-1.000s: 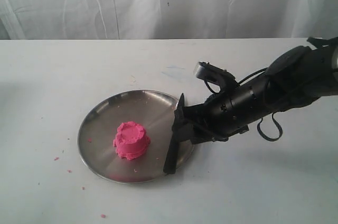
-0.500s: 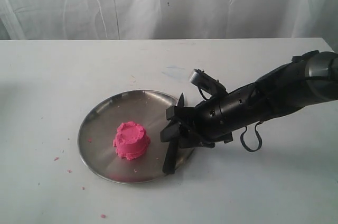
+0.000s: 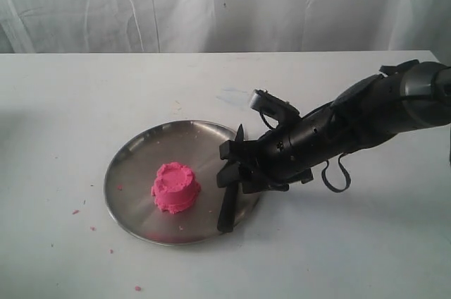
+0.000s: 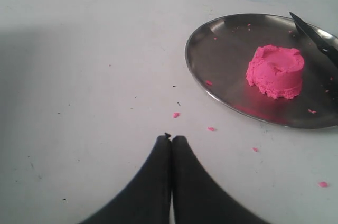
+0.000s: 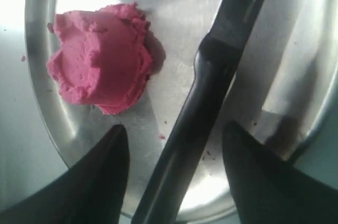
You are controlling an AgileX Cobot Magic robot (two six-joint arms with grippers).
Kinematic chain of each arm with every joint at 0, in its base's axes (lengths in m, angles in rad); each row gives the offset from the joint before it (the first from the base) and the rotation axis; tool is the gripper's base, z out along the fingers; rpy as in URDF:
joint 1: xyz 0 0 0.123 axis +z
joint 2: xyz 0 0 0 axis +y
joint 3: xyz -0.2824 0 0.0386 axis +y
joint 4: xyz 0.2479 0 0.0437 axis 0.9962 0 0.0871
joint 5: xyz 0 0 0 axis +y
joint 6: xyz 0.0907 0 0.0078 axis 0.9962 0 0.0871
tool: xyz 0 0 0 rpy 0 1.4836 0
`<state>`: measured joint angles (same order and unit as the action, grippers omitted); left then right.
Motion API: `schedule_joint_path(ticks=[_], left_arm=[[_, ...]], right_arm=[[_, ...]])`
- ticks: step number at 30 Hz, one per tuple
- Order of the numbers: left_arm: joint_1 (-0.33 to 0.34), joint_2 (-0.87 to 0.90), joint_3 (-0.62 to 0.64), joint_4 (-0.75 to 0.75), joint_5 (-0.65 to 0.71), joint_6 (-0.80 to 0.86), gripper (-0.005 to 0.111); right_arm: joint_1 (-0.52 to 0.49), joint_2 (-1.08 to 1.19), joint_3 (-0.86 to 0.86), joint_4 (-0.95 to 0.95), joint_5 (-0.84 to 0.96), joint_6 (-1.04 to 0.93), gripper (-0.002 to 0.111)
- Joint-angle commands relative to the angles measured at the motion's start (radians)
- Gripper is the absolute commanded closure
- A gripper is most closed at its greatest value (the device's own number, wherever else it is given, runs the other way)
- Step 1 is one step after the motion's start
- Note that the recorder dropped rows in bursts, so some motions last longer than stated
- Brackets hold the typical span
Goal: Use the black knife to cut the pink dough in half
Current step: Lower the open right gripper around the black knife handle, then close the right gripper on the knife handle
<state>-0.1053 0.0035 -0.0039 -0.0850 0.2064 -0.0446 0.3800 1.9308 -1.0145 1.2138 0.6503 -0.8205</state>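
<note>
Pink dough (image 3: pixel 175 187) sat whole on steel plate (image 3: pixel 134 165), mid-surface toward near edge. Black knife (image 3: pixel 231 190) lay along plate's right rim, long axis running near-to-far. I had right pincer (image 5: pixel 174 145) spread wide, straddling handle, not yet gripping. Left pincer (image 4: pixel 171 145) stayed away, closed, empty. Right arm nearer; dough lay just left of knife.

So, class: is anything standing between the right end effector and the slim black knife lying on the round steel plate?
Nothing visible. The right end effector is open, one finger either side of the slim black knife's handle, with only bare round steel plate around it. The pink dough mound sits off to one side, uncut.
</note>
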Motion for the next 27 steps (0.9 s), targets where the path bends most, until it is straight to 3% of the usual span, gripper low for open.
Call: schedule_joint_path(ticks=[1,8,27], left_arm=[[0.002,-0.003,0.004,-0.008,-0.002,-0.003,0.107],[0.002,-0.003,0.004,-0.008,-0.002,-0.003,0.107],[0.002,-0.003,0.004,-0.008,-0.002,-0.003,0.107]], right_arm=[[0.009,0.013,-0.044,-0.107,0.004,0.108,0.058],[0.021,0.016,-0.048,-0.259,0.0,0.25,0.058],[0.082,0.083,-0.114,-0.247,0.0,0.328,0.058]])
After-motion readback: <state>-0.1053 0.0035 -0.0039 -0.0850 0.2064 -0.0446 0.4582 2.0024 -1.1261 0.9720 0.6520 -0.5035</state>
